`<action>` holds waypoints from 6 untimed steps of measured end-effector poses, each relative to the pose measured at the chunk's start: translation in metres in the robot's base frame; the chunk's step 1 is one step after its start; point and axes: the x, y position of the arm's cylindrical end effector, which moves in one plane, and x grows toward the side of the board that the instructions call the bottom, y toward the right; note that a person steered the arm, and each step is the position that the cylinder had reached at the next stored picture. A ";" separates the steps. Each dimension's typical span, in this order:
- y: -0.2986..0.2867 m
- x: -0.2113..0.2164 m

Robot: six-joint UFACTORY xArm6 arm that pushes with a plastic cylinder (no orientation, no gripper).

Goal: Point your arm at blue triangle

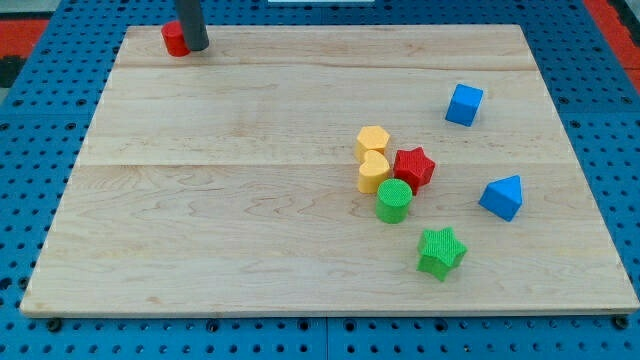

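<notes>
Green star [441,251]: nearest the view's bottom, standing alone right of centre, just below the cluster.
Blue triangle [502,197]: the task's target, a wedge on the view's right side, apart from every other block, so nothing crowds the approach to it.
Green cylinder [394,200]: lowest piece of a tight cluster near the middle, touching the yellow block above it.
Yellow heart [374,172]: in the cluster, pressed against the red star on its right.
Red star [413,166]: right edge of the cluster, the clustered piece closest to the triangle, though a clear gap separates them.
Yellow hexagon [372,141]: top of the cluster, touching the heart.
Blue cube [464,104]: alone, above the triangle toward the view's top right.
Red block [175,38]: at the top left corner, shape unclear because the rod hides part of it.
My tip [196,47]: a plain dark rod with nothing to open or close, resting just beside the red block, well apart from the triangle.
Wooden board [200,230]: pale planks on a blue pegboard.
Judgement: reaching the target likely means a long diagonal sweep, passing above the cluster.
</notes>
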 end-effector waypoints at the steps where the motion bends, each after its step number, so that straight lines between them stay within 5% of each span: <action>1: 0.008 0.000; 6: 0.042 0.004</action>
